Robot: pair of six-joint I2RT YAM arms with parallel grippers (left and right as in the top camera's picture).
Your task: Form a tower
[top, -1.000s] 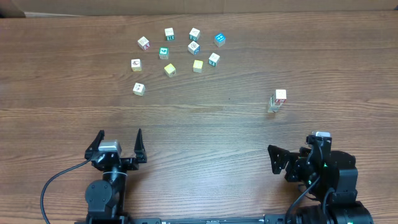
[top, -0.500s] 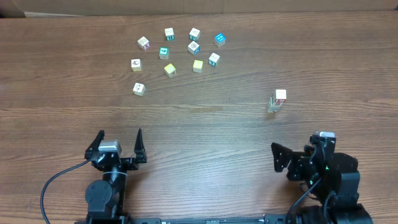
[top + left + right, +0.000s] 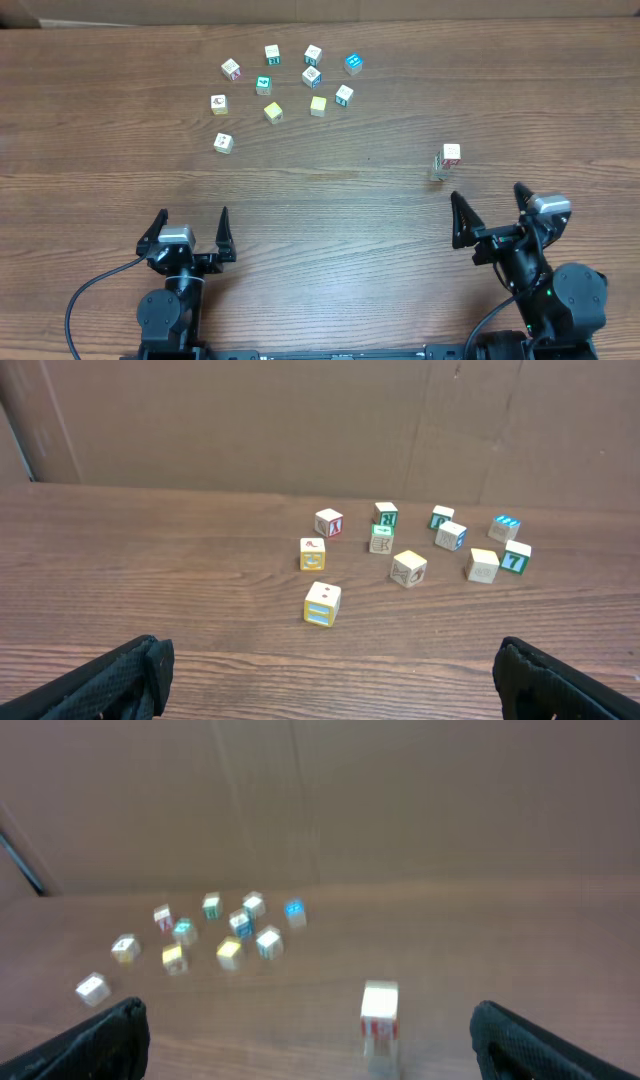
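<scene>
Swinging round since before, right gripper (image 3: 488, 194) now faces the unmoved tower (image 3: 445, 163).

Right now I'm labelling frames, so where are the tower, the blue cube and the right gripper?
tower (image 3: 450, 155), overhead, its top cube.
blue cube (image 3: 353, 64), overhead, its top face.
right gripper (image 3: 488, 193), overhead, midway between fingertips.
</scene>
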